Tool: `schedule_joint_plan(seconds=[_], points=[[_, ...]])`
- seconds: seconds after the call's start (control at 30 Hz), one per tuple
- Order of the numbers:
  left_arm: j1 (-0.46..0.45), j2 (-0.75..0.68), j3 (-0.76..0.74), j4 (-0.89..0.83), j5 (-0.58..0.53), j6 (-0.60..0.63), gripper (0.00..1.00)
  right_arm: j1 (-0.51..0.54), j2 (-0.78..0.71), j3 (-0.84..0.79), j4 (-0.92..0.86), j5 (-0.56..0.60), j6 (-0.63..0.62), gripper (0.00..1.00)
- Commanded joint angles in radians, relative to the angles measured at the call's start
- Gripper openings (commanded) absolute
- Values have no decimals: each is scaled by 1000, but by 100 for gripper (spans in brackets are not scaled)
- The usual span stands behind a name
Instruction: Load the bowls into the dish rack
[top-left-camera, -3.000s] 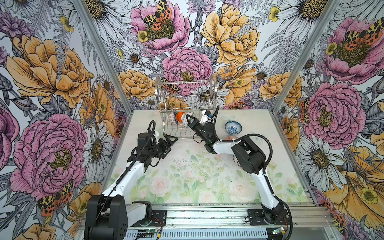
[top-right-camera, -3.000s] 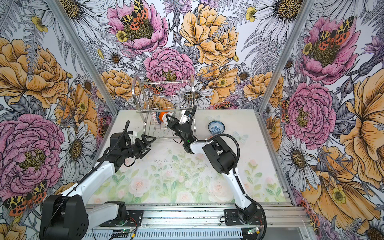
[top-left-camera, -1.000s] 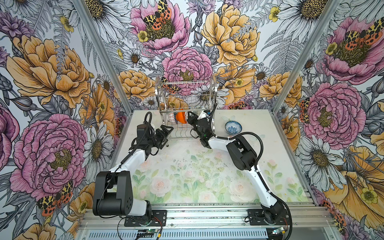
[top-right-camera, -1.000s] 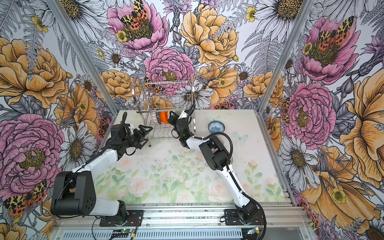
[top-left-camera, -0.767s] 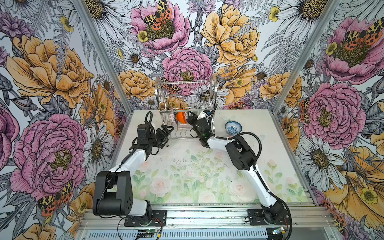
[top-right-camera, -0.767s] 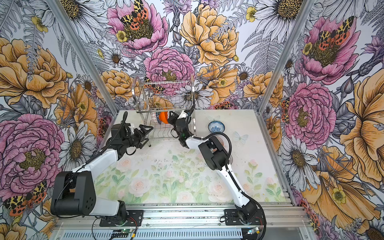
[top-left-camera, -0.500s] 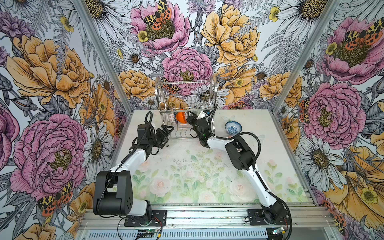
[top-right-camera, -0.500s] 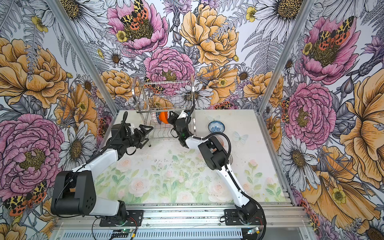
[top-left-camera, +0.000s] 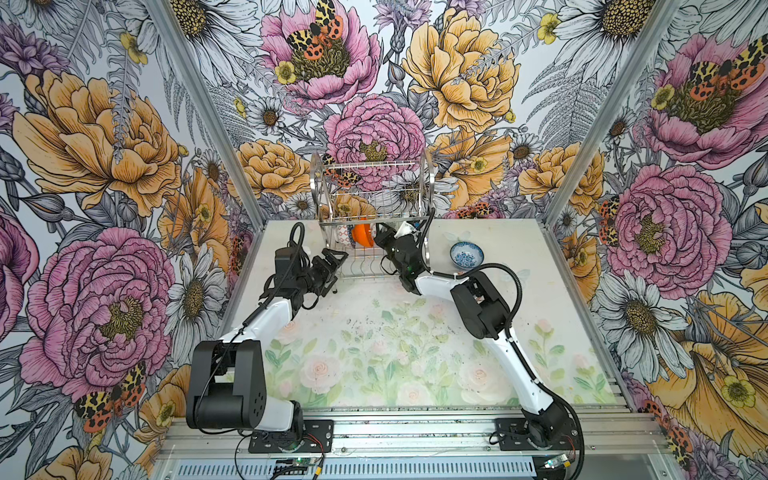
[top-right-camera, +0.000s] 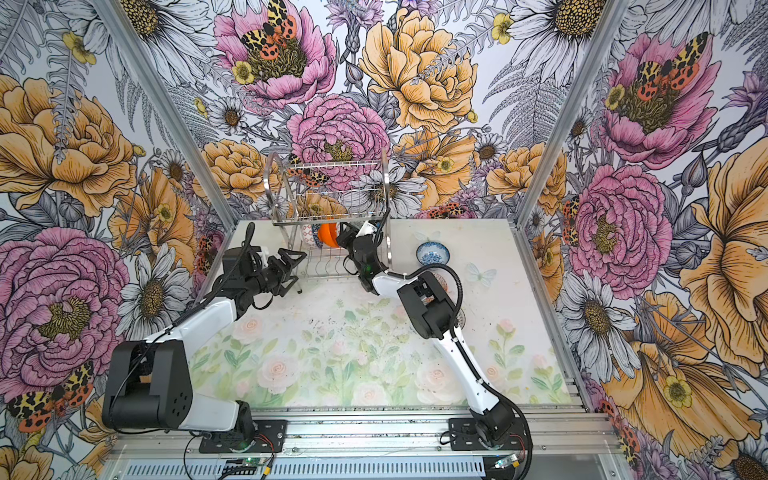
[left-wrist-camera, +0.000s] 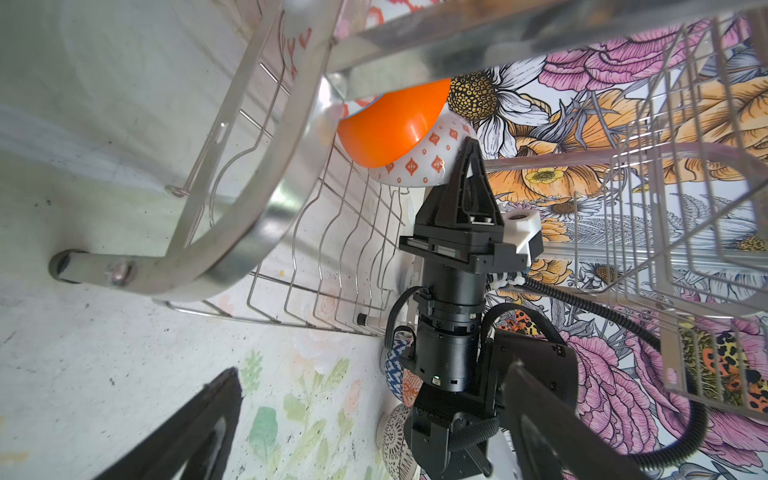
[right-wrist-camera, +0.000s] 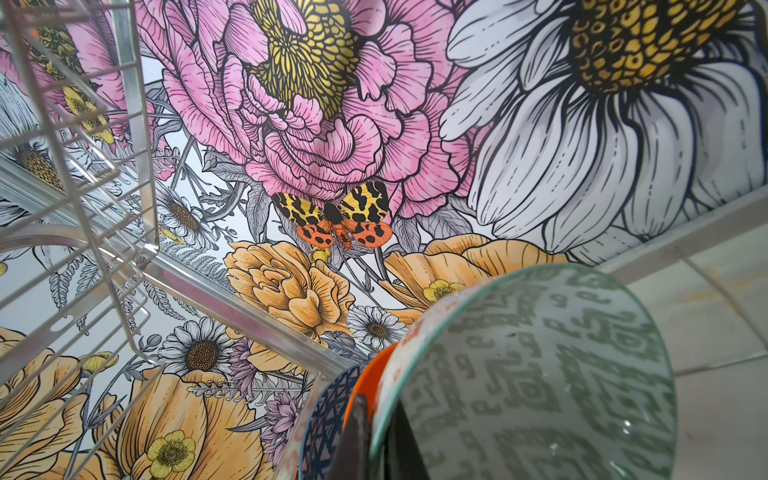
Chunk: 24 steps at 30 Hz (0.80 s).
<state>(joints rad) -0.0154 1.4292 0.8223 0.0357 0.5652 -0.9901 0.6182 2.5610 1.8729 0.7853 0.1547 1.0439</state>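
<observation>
The right gripper (left-wrist-camera: 468, 151) was clenched on the rim of a grey-green patterned bowl (right-wrist-camera: 540, 374) in the lower tier of the dish rack (top-left-camera: 374, 217). The bowl was on edge, just beside a plain orange bowl (top-left-camera: 361, 237) slotted there. The left gripper (top-left-camera: 333, 269) hung at the rack's front left corner, fingers spread wide and empty. A blue-white floral bowl (top-left-camera: 467, 254) sat upright on the table (top-left-camera: 374, 353), right of the rack.

left arm (top-left-camera: 266, 320): white links, black joint housings, thin black cable | right arm (top-left-camera: 515, 357): same colours, ribbed black hose at elbow | right tool (left-wrist-camera: 468, 149): black triangular fingers (left-wrist-camera: 453, 199), white camera block | bases (top-left-camera: 291, 435): black plates
</observation>
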Motion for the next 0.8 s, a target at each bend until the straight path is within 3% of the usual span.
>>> schedule_joint_plan(seconds=[0.0, 0.77], points=[[2, 7, 15, 33, 8, -2, 99, -15, 43, 32, -19, -45, -16, 0], [5, 14, 3, 52, 15, -12, 99, -35, 89, 85, -65, -126, -38, 1]])
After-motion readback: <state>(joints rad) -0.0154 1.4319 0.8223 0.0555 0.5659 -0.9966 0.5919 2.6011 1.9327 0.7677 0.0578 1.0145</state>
